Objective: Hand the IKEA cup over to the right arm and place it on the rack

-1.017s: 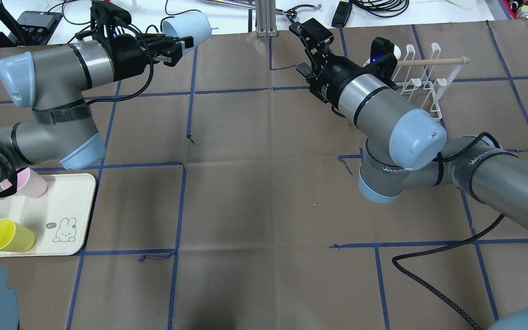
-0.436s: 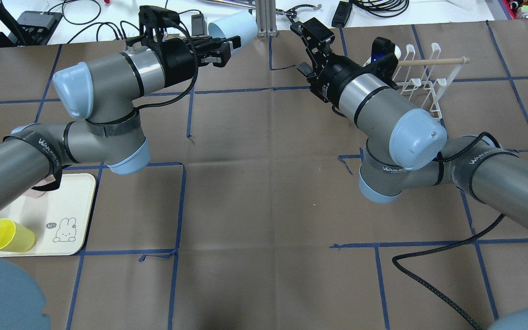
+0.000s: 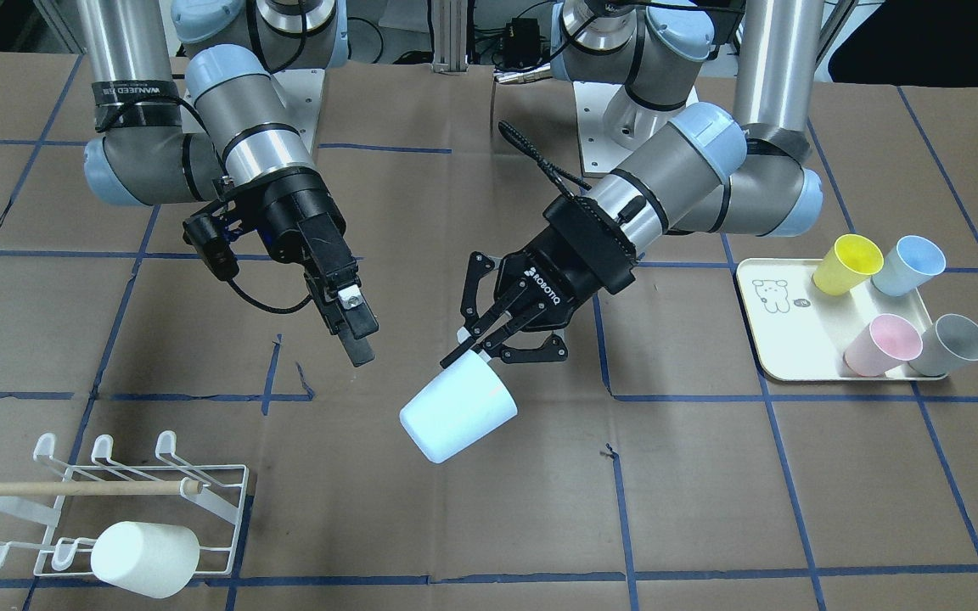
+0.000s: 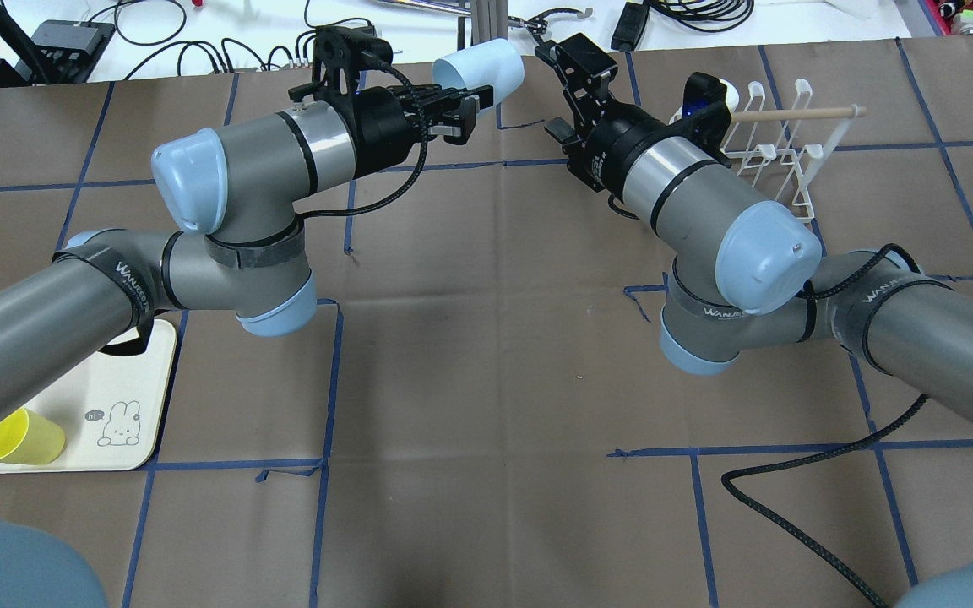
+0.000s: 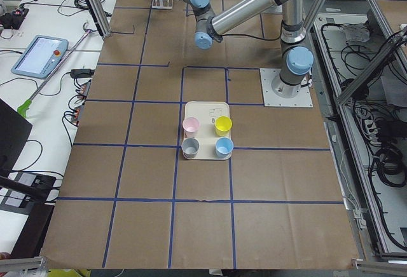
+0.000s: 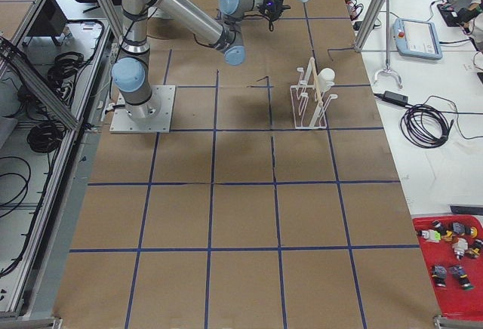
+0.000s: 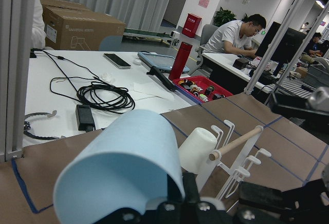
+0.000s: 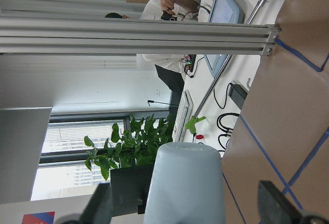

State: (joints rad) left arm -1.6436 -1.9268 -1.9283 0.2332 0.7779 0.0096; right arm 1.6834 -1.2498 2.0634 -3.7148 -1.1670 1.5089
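My left gripper (image 4: 471, 100) is shut on the rim of a light-blue cup (image 4: 480, 71) and holds it on its side above the table's far edge. In the front view the left gripper (image 3: 479, 350) and the cup (image 3: 458, 417) are at the centre. The cup fills the lower left of the left wrist view (image 7: 123, 167). My right gripper (image 4: 547, 89) is open and empty, just right of the cup. In the right wrist view its fingers (image 8: 275, 208) stand wide apart, with the cup (image 8: 185, 183) between them and farther out. The white wire rack (image 4: 778, 152) stands behind the right wrist.
A white cup (image 3: 145, 556) hangs on the rack (image 3: 115, 501). A cream tray (image 3: 795, 322) by the left arm's base holds yellow (image 3: 847, 264), blue (image 3: 907, 265), pink (image 3: 882, 344) and grey (image 3: 947, 344) cups. An aluminium post (image 4: 486, 34) and cables lie beyond the far edge.
My left arm has swung to the right with the blue cup, bringing it close to the open right gripper. The right arm has hardly moved.
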